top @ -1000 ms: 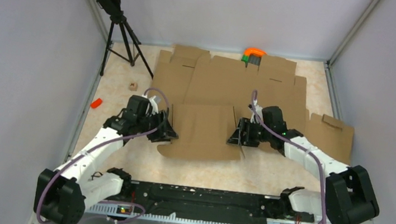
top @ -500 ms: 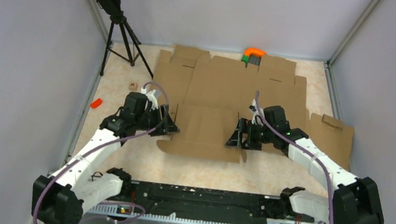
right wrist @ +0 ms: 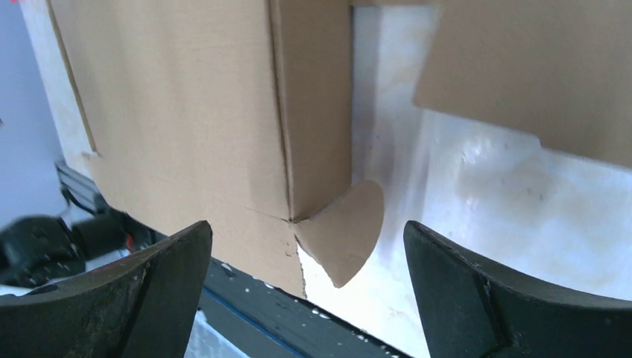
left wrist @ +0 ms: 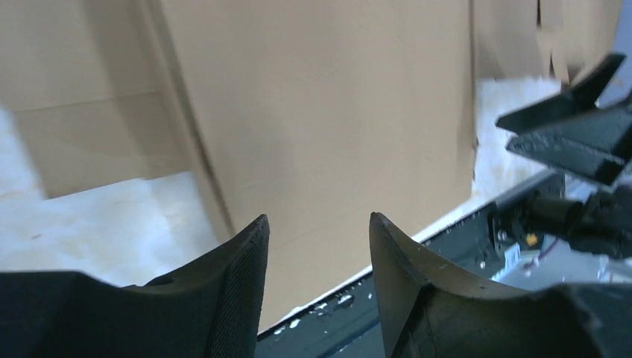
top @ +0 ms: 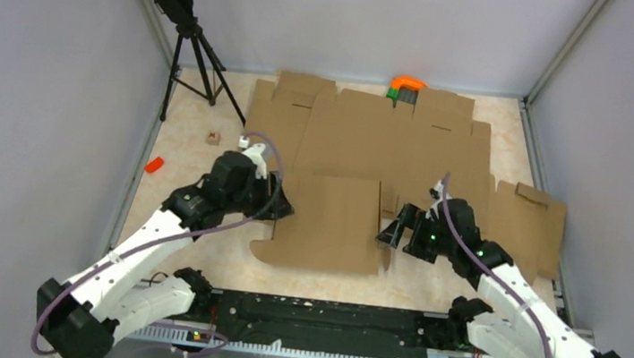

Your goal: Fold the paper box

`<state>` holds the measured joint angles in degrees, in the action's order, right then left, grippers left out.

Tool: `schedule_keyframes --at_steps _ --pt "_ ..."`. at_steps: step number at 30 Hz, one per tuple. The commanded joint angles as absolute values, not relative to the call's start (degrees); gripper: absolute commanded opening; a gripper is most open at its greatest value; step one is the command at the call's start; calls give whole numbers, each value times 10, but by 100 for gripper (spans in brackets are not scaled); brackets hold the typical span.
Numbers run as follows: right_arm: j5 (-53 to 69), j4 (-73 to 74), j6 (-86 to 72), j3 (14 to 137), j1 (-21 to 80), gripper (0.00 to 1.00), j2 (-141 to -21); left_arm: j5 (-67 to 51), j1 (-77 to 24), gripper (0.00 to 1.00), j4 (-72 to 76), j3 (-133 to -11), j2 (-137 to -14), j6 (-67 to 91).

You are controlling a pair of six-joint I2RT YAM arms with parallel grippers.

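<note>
The paper box point(top: 327, 221) lies flat in the middle of the table as a brown creased panel with a narrow side strip. My left gripper point(top: 280, 205) sits at its left edge. In the left wrist view the left gripper point(left wrist: 317, 220) is open, nothing is between its fingers, and the box panel point(left wrist: 320, 112) lies beyond them. My right gripper point(top: 391, 233) stands just off the box's right edge. In the right wrist view the right gripper point(right wrist: 307, 227) is wide open, and the box's rounded corner tab point(right wrist: 346, 231) lies loose between the spread fingers.
Wider cardboard blanks point(top: 373, 127) cover the back of the table, and another blank point(top: 525, 216) lies at the right. An orange and green object point(top: 407, 86) sits at the back wall. A tripod point(top: 193, 48), a small cube point(top: 212, 138) and an orange scrap point(top: 154, 164) are at the left. The black rail point(top: 324, 319) runs along the near edge.
My right gripper has pulled back from the box's right edge toward the near right and its jaws have spread wide. The left arm rose slightly. The box shifted slightly nearer.
</note>
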<state>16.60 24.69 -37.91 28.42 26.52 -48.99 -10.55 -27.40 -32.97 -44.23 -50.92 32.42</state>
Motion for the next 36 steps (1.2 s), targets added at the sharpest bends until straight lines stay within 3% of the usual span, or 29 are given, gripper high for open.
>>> schedule_keyframes --at_steps 1,8,12,23,34,36 --pt "106 219 -564 235 271 98 -428 -108 -359 53 -244 -465 -563 359" --pt "157 113 -707 157 272 98 -392 -133 -384 53 -163 -487 -672 359" --pt "185 64 -728 136 273 92 -416 -130 -384 52 -159 -504 -732 343" --pt "192 61 -744 97 279 93 -414 -195 -384 50 -139 -600 -824 361" --pt "153 155 -736 117 280 55 -310 -272 -406 48 -91 -734 -960 389" --pt "163 133 -753 106 280 41 -298 -286 -416 47 -77 -770 -991 397"
